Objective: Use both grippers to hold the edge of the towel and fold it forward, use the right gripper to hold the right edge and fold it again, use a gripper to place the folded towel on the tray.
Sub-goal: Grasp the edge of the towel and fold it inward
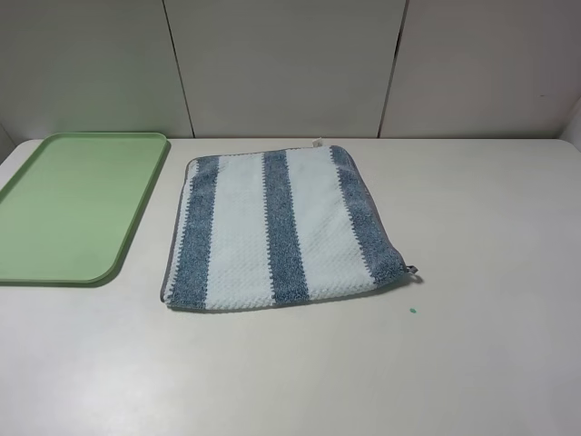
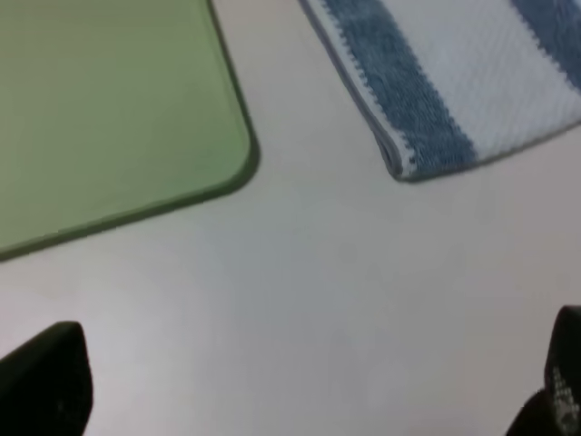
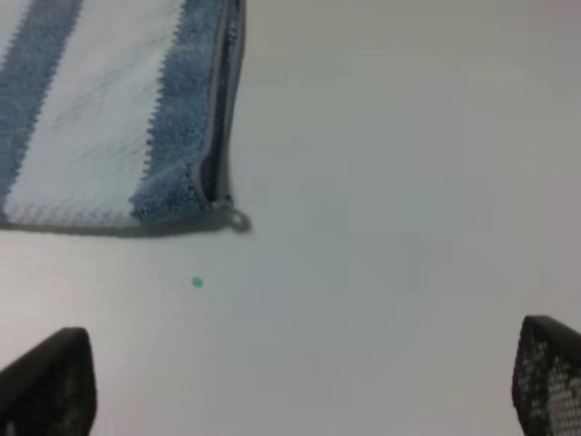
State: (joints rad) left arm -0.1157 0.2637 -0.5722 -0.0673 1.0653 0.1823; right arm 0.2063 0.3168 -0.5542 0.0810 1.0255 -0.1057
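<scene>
Striped towel (image 1: 277, 227) lies flat on the tabletop (image 1: 472, 363), nearer its far edge; tray (image 1: 73, 204) at the far left corner; soft, light, limp, likely to sag, so pinch its layered right edge; left end effector (image 2: 304, 391) and right end effector (image 3: 295, 391) both gape, empty.

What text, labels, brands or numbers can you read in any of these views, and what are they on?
No readable text in any view.
Striped towel: no print or brand. The small white tag at its far edge is too small to read.
Green tray: plain, no marking.
Table: only a tiny green speck, not a character.
</scene>
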